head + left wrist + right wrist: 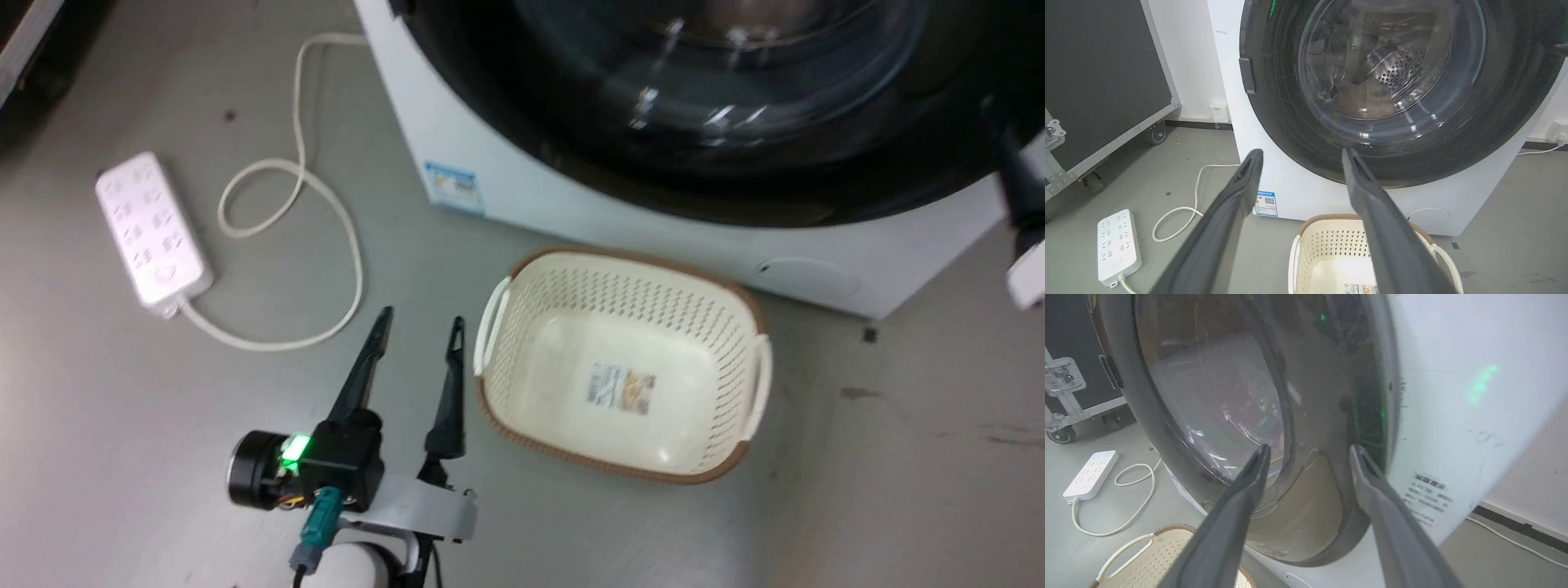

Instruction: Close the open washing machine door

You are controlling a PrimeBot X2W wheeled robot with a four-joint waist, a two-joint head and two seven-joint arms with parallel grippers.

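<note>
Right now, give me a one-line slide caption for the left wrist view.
Open left pincer aimed at the washing machine door, a cream basket and white power strip on the floor.

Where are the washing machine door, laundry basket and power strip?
washing machine door (pixel 1392 69): left wrist view, centre of the glass window
laundry basket (pixel 620 282): head view, far perforated wall
power strip (pixel 153 231): head view, middle of top face
</note>
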